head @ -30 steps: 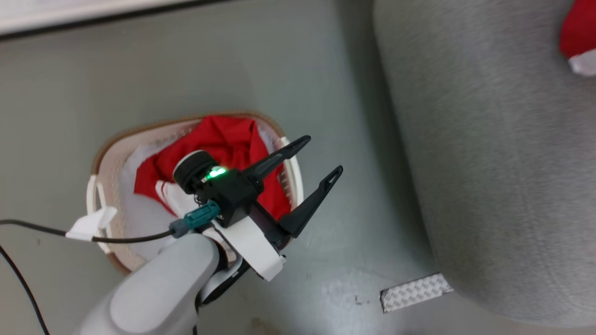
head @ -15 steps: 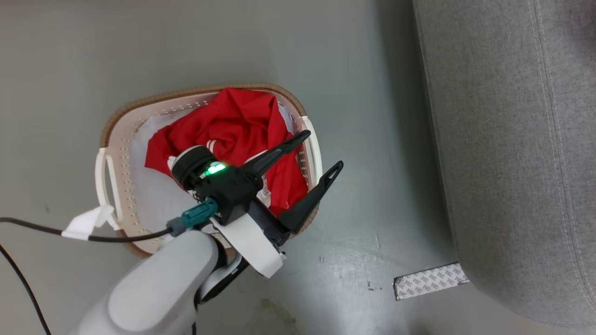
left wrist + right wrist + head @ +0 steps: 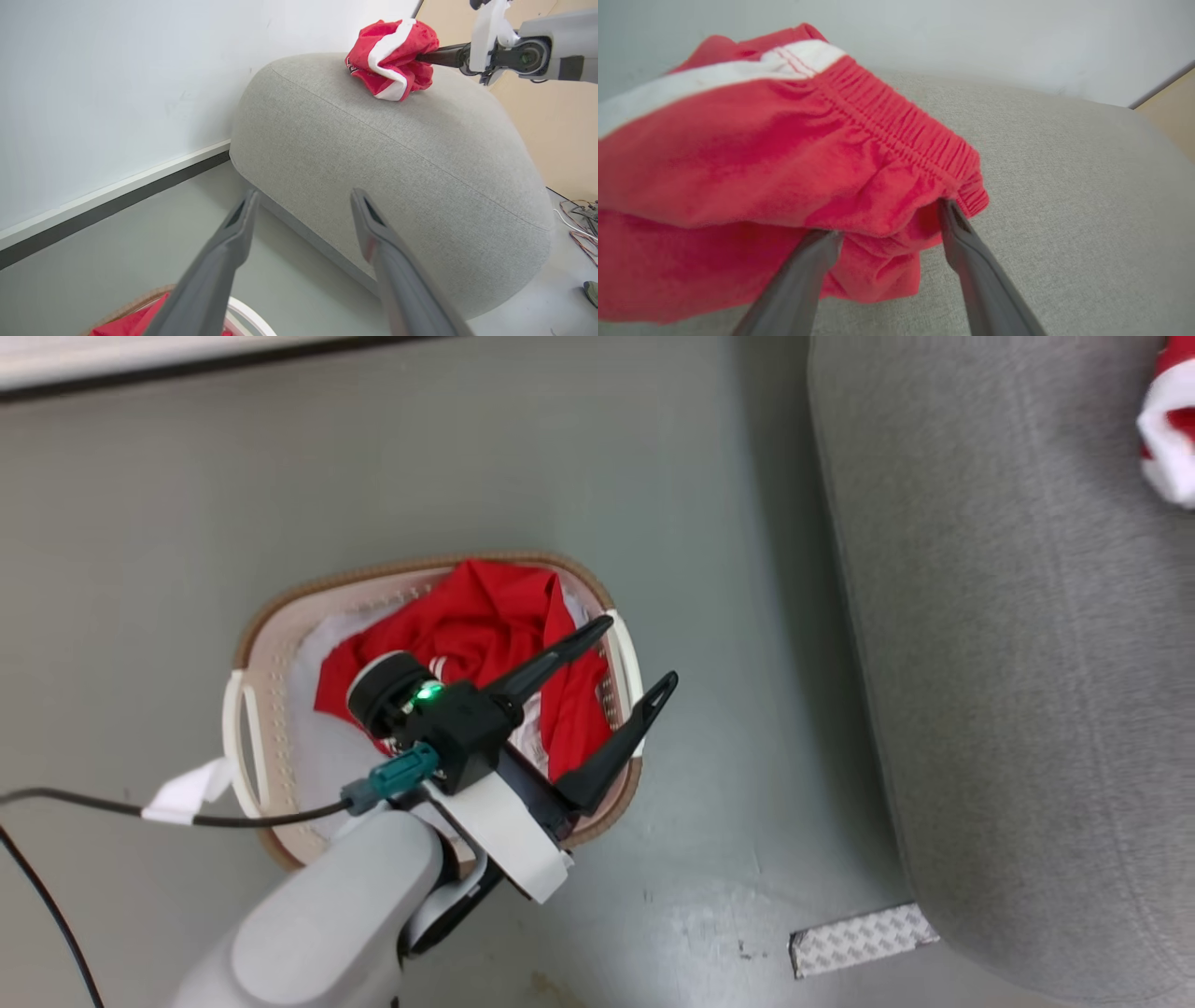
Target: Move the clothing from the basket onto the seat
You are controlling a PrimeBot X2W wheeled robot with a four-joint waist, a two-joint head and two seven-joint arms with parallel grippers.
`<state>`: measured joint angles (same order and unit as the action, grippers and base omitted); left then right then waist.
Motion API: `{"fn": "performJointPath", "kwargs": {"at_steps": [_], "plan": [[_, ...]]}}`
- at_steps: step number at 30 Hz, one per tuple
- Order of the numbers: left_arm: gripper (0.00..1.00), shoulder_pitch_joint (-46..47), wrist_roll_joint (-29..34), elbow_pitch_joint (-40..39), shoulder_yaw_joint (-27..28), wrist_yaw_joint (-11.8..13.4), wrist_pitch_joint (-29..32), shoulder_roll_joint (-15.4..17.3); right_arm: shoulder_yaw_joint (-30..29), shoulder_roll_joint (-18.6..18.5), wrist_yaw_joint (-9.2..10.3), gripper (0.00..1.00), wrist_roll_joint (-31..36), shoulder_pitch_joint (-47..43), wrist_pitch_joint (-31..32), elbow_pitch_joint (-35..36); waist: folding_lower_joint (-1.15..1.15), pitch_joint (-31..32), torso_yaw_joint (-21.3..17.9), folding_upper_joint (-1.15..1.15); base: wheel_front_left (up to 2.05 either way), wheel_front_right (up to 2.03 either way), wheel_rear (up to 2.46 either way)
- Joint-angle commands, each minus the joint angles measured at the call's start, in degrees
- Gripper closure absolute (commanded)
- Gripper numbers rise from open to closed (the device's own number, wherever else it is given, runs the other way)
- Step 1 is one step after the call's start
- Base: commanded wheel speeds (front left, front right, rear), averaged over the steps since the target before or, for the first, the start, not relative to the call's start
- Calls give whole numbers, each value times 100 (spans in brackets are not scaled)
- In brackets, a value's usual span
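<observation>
A crumpled red jersey (image 3: 485, 616) lies in the white basket (image 3: 373, 577) on the floor. My left gripper (image 3: 642, 651) hovers open over the basket's right rim, with nothing between its fingers. It shows again in the left wrist view (image 3: 303, 198), pointing at the grey seat (image 3: 1008, 663). The red shorts (image 3: 390, 58) with a white band rest on top of the seat (image 3: 397, 154). My right gripper (image 3: 889, 219) is open, its fingertips tucked under the shorts (image 3: 738, 154) at the elastic waistband.
A strip of patterned tape (image 3: 864, 940) lies on the floor by the seat's near corner. A black cable (image 3: 84, 800) with a white tag runs left of the basket. A white wall with a dark baseboard (image 3: 187, 369) stands behind. Loose wires (image 3: 579, 219) lie past the seat.
The head camera has shifted, so the basket and seat sit differently in the picture and the shorts show again at the top right. My left gripper stays open over the basket's right rim.
</observation>
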<state>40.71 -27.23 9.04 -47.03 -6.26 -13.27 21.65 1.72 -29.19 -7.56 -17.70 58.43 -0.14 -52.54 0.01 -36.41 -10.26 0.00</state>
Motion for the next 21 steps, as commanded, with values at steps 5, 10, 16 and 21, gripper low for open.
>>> {"fn": "performJointPath", "kwargs": {"at_steps": [5,10,16,21], "plan": [[0,-294,-165,280,-2,21,-127,-169,615,-129,14,0,-252,-254,526,-120,-1,848,-118,0,0,0,0],[0,-597,-267,505,67,42,-176,-332,1251,-439,14,0,-645,-500,840,95,-1,1582,-157,0,0,0,0],[0,-963,-377,620,289,106,-188,-530,1864,-855,15,0,-1223,-891,676,704,-1,2410,-89,0,0,0,0],[0,-1297,-328,542,577,157,-187,-625,2164,-1079,15,0,-1630,-1228,356,1445,-1,2974,40,0,0,0,0]]}}
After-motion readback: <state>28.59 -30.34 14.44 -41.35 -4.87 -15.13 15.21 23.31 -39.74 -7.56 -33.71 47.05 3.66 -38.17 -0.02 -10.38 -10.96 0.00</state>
